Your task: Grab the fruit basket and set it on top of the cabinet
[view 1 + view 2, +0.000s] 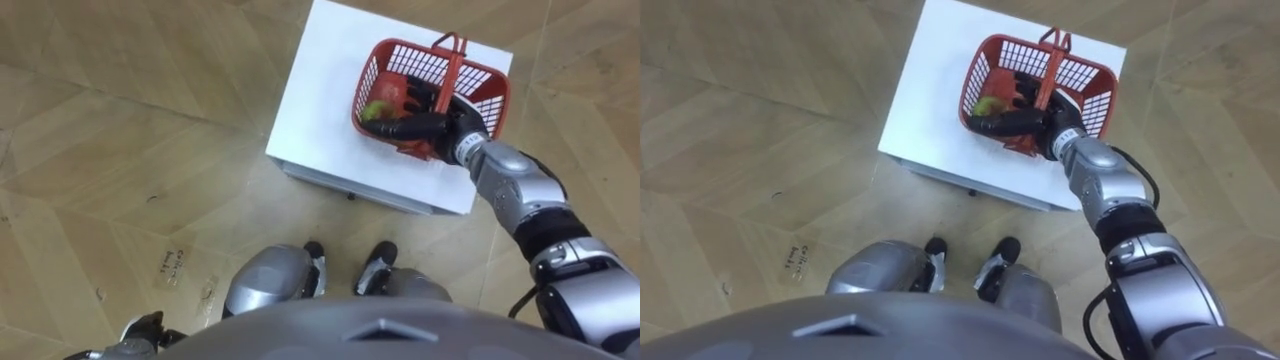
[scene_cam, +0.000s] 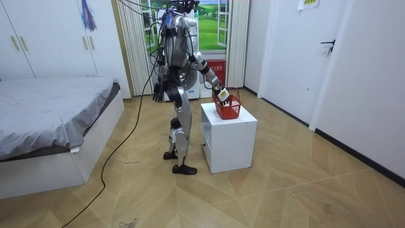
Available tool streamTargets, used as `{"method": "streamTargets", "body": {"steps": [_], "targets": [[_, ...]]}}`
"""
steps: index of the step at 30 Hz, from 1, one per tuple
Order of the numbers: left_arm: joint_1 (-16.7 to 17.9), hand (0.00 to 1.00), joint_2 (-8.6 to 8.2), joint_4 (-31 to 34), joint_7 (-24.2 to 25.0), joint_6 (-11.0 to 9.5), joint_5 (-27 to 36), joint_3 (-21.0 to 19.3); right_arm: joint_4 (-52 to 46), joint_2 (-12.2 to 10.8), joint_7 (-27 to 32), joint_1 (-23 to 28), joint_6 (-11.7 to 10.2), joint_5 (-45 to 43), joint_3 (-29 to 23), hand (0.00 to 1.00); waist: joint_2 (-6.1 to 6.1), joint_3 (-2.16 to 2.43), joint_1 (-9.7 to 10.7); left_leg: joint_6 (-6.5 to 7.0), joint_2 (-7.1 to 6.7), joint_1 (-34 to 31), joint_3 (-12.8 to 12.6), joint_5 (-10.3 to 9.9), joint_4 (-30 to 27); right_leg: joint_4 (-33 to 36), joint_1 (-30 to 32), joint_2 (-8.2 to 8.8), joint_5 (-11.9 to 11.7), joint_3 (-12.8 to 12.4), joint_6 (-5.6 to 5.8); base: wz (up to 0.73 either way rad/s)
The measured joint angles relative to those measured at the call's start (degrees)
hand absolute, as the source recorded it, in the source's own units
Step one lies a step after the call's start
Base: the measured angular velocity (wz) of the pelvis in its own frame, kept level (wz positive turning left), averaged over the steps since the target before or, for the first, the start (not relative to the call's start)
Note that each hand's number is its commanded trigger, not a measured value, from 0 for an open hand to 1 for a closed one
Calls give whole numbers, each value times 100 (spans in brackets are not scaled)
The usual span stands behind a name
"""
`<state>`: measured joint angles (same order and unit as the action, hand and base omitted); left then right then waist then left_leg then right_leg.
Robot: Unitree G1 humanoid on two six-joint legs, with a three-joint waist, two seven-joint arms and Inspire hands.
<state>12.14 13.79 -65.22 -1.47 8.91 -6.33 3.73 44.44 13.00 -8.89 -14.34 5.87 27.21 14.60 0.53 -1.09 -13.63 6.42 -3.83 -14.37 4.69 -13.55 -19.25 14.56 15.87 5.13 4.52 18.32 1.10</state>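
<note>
Right hand [image 1: 432, 118] at the fruit basket [image 1: 368, 82], left eye view: from my console I see its dark fingers [image 1: 422, 95] reaching over the near rim into the red basket. They are stretched and spread rather than curled, and the thumb [image 1: 398, 128] lies along that rim. The hand is open, touching the basket but closed on nothing. The upright handle [image 1: 453, 65] stands just to the right of the fingers, and I see no finger round it. Red and green fruit [image 1: 384, 100] lies just left of the fingertips. The silver forearm comes up from the lower right, with the wrist at the basket's near wall. The basket rests on a white cabinet [image 1: 320, 110], which spreads out to the left of the hand. The left hand [image 1: 143, 330] sits far down at the lower left.

Right eye view: the right hand [image 1: 1045, 122] has the same pose, with the fingers [image 1: 1028, 100] inside the basket [image 1: 975, 88] beside the handle [image 1: 1052, 60]. The fruit [image 1: 992, 98] is just ahead of them and the cabinet [image 1: 930, 100] lies beneath.

Room view: I see the robot standing upright at the cabinet [image 2: 231, 142], on the room view's left of it. Its right arm slants down and forward, with the hand [image 2: 221, 95] at the basket [image 2: 229, 109] on the cabinet top. The left hand [image 2: 157, 96] hangs by the hip with its fingers loose.
</note>
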Motion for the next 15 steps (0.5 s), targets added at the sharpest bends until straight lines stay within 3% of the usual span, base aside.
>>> {"method": "streamTargets", "body": {"steps": [15], "targets": [[6, 0, -51, -27, -26, 56, -137, -42, 206, -130, 7, 13, 1, -2, -31, 0, 178, -4, 242, 14, 26, 225, -292, 9, 152, 2, -142, 9, 7, -104, 4, -5]]}}
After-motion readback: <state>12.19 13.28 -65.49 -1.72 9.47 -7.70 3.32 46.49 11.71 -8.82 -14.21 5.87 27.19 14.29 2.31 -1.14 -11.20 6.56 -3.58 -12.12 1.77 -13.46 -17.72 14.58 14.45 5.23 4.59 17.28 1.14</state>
